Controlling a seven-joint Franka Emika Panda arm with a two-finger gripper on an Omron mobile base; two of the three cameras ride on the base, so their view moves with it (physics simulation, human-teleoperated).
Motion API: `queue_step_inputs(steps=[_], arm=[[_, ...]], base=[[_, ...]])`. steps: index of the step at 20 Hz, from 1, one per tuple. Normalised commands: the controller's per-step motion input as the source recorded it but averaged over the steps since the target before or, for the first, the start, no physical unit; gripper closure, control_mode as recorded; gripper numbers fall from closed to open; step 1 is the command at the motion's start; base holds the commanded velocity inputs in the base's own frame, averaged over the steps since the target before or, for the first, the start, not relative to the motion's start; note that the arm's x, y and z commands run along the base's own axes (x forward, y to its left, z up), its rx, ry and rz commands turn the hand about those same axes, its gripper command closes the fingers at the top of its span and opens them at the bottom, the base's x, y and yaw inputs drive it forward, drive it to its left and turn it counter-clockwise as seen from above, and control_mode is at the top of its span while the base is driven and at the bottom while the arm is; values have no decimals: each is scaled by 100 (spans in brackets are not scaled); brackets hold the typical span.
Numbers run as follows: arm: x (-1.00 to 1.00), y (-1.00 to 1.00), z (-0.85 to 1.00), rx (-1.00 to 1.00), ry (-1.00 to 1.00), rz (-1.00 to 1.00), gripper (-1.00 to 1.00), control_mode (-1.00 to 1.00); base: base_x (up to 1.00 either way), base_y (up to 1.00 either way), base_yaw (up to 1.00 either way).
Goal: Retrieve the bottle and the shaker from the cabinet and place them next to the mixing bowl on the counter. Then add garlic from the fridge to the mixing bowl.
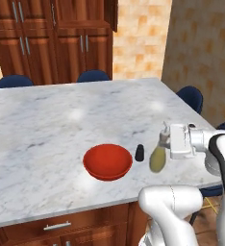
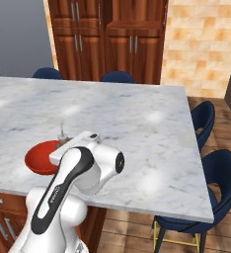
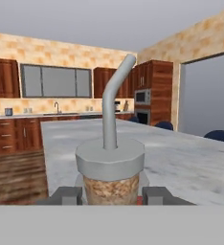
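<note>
Left base view: your hand (image 1: 163, 139) is clenched on the neck of the bottle (image 1: 157, 159), just right of the shaker (image 1: 140, 153).

You can see the bottle upright with its olive-yellow body at the surface (image 1: 61, 120), though whether its base touches the marble cannot be told. The small black shaker stands between the bottle and the red mixing bowl (image 1: 107, 162), just beside the bowl's right rim and apart from it. In the hand view you look straight at the bottle's grey cap and bent pale spout (image 3: 115, 100), with the two dark fingertips (image 3: 66, 195) close on either side of the neck. In the right base view your arm covers most of the bottle; only the thin spout (image 2: 63, 131) rises above it. The cabinet (image 1: 52, 38) stands beyond the far edge, its upper doors open.
</note>
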Motion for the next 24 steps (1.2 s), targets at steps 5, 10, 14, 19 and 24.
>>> queue_step_inputs(steps=[5, 10, 14, 19, 24], arm=[[41, 7, -28, 0, 0, 2, 100, -100], [12, -1, -19, 0, 0, 2, 100, -100], [6, 0, -30, -2, 0, 2, 100, -100], [28, 4, -33, -6, 1, 3, 100, -100], [49, 2, -14, 0, 3, 3, 100, -100]], base=[[0, 0, 0], [0, 0, 0], [0, 0, 0], [0, 0, 0], [0, 0, 0]])
